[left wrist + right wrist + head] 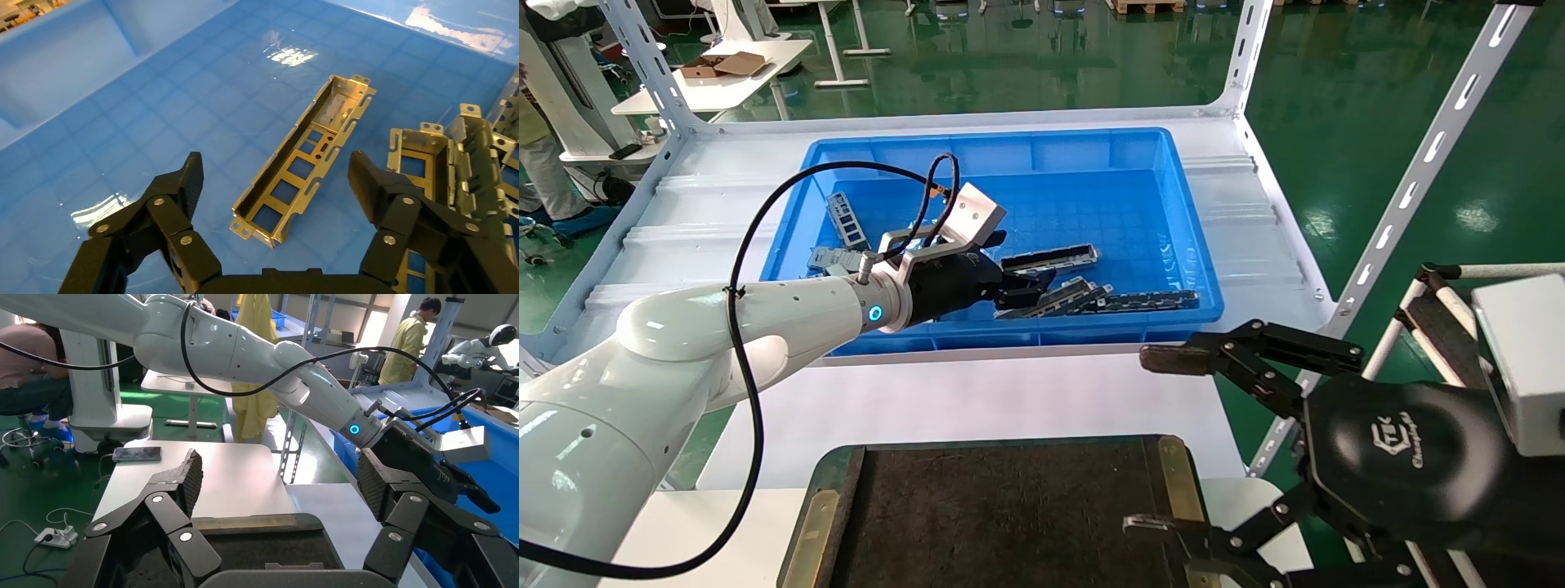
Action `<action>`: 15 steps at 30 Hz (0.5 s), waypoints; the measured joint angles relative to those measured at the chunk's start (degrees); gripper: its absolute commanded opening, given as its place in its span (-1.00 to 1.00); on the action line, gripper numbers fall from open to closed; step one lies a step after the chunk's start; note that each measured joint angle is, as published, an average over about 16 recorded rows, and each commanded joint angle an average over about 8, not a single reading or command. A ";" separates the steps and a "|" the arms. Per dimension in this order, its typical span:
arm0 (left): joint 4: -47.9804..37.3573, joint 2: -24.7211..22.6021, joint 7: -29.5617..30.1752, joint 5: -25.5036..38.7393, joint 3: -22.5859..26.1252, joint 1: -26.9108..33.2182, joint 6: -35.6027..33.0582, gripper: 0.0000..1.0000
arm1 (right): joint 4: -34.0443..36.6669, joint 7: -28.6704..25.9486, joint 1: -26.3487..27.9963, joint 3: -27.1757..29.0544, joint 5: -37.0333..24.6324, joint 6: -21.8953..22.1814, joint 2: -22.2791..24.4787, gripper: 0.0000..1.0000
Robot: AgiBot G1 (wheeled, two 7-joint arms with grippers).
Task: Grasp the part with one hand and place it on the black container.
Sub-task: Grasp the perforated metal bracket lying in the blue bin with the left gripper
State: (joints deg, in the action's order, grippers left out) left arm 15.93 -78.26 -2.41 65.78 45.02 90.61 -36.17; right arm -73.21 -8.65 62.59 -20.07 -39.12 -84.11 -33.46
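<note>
The part (306, 159), a long silver-grey metal trough with end tabs, lies alone on the floor of the blue bin; it also shows in the head view (1050, 259). My left gripper (276, 173) is open and empty, low inside the bin, with one finger on each side of the part's near end and not touching it. In the head view the left gripper (1030, 290) sits just in front of the part. The black container (1001, 514) lies at the table's near edge. My right gripper (1152, 441) is open and empty, parked beside the container's right side.
The blue bin (1009, 139) stands on a white shelf. More metal pieces (1107, 300) are piled to the right of the part, close to my left gripper's right finger (379, 184). Flat perforated plates (846, 219) lie at the bin's left. White rack posts (1418, 171) rise on the right.
</note>
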 measured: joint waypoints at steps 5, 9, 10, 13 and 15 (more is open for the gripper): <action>0.29 0.04 0.79 -1.20 1.90 -0.08 1.18 -1.00 | 0.00 0.00 0.00 -0.01 0.00 0.00 0.00 -1.00; 0.42 0.07 1.27 -2.18 3.26 -0.12 1.96 -1.00 | 0.00 0.00 0.00 -0.01 0.01 0.00 0.00 -1.00; 0.44 0.08 1.38 -2.42 3.58 -0.13 2.13 -1.00 | 0.00 0.01 0.00 -0.01 0.01 0.00 0.00 -1.00; 0.45 0.10 1.65 -3.17 4.49 -0.13 2.62 -1.00 | 0.00 0.01 0.00 -0.01 0.01 0.01 0.01 -1.00; 0.43 0.12 1.79 -3.66 5.05 -0.14 2.90 -1.00 | 0.00 0.01 0.00 -0.02 0.01 0.01 0.01 -1.00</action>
State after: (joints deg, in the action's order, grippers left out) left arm 16.36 -78.14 -0.62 62.11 50.07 90.47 -33.27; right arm -73.21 -8.64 62.59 -20.08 -39.11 -84.10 -33.45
